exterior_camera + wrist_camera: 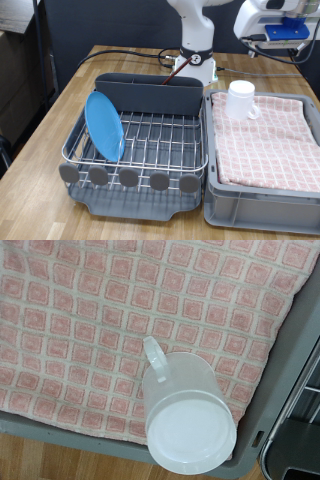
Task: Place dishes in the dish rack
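The mug (240,99) is seen standing upside down on the pink checked cloth (270,140) that lines the grey crate (262,196), near the crate's far corner beside the dish rack (140,150). In the wrist view the mug (186,412) is shown from above, its flat white base turned up and its handle lying against the cloth (100,320); the crate's grey rim (60,428) runs just beside it, with bare wood beyond.

The light-blue plate (104,125) is already set on edge in the rack, leaning among the wires on the exterior view's left side. The rack's tall grey back compartment (150,94) stands behind it, and a row of grey round discs (128,177) lines the front edge. The spoon's brown handle sticks up out of that compartment in the exterior view.

Rack and crate are placed side by side on the wooden table (60,110), touching or nearly so. The arm's white base (197,45) rises behind the rack, with dark cables trailing over the table.

The pincer is shown at the top right of the exterior view, and its fingers are wide apart. Nothing is seen lying over the mug.
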`<state>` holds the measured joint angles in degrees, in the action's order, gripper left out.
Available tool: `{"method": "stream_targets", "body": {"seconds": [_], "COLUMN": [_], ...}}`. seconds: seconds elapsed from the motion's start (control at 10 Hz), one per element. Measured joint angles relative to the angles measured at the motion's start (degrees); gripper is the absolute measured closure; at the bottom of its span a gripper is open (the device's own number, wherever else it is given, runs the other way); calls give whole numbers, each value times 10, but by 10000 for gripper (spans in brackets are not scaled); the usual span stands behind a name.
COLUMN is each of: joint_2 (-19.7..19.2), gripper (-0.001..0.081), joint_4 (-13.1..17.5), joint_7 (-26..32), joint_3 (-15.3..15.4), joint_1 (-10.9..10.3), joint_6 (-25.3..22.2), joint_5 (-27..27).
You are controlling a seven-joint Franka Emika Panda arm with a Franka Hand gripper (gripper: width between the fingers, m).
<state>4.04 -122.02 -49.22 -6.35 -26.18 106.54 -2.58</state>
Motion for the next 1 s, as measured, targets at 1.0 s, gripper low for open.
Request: {"method": "stream_targets", "body": {"seconds": [1.0], "joint_2": [-54], "gripper": [3], "joint_4": [-30], "joint_7": [52], "joint_3": [40], "joint_1": [-3], "joint_6": [9], "joint_5": [-9]}}
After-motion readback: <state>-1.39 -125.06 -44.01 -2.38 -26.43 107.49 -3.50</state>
